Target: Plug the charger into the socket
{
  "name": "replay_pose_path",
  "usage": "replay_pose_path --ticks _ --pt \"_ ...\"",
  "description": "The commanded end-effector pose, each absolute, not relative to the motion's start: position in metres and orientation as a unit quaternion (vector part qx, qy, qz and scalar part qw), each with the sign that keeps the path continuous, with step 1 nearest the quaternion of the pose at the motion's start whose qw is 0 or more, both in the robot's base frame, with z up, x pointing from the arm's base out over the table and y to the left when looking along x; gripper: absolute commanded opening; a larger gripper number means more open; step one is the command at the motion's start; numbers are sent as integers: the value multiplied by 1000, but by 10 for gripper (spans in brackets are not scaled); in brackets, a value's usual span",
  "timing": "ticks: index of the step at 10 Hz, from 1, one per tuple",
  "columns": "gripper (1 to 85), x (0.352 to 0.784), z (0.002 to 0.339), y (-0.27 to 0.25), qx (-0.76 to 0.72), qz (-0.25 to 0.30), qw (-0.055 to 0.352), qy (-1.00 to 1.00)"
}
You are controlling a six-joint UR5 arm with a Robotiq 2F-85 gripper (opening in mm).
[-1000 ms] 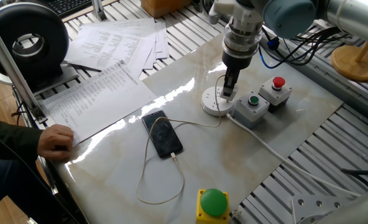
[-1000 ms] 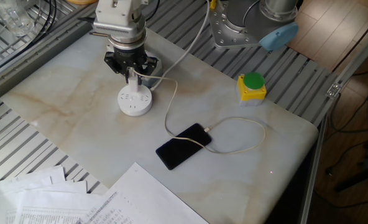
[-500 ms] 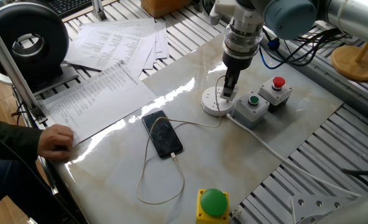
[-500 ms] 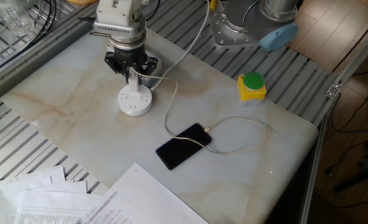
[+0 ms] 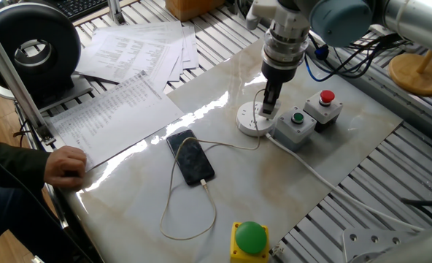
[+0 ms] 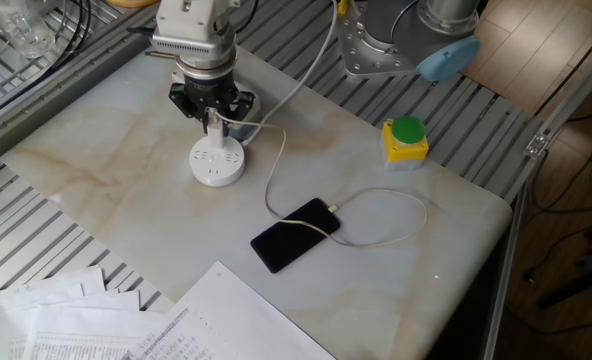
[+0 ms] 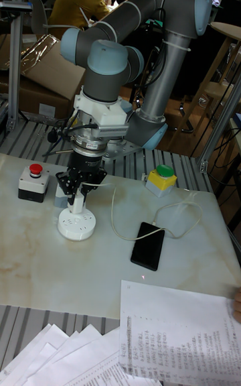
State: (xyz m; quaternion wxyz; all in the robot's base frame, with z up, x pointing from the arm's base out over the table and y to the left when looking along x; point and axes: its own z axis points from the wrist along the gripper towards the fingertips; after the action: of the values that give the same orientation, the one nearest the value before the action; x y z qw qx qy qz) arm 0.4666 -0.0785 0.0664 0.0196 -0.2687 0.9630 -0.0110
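The tool [image 7: 79, 202] stands upright over the socket [image 7: 75, 226] on the desk [image 7: 100, 272], its fingers closed on the charger [image 7: 78, 206]. The fingers cover only the upper part of the charger, and its lower end sits flush on the socket, so it looks plugged in. Its cable [image 6: 273, 180] runs to the black smartphone [image 6: 295, 234].

I work in a robotics lab. My marble-look table top [image 5: 362, 139] rests on aluminium slats, with grey button boxes [image 5: 298, 124] at my 3 o'clock and a yellow box with a green button [image 6: 406, 139] nearby. Printed papers [image 5: 136, 51] lie around, and a person in a yellow jacket [image 7: 77, 1] sits behind.
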Motion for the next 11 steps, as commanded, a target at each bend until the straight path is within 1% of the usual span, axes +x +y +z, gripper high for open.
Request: replay_pose_path --ticks 1,7,11 --pt "10 468 68 -76 -266 -7 23 964" --pt "10 479 53 -73 -271 -4 42 962" --pt "10 482 54 -71 -286 3 43 957"
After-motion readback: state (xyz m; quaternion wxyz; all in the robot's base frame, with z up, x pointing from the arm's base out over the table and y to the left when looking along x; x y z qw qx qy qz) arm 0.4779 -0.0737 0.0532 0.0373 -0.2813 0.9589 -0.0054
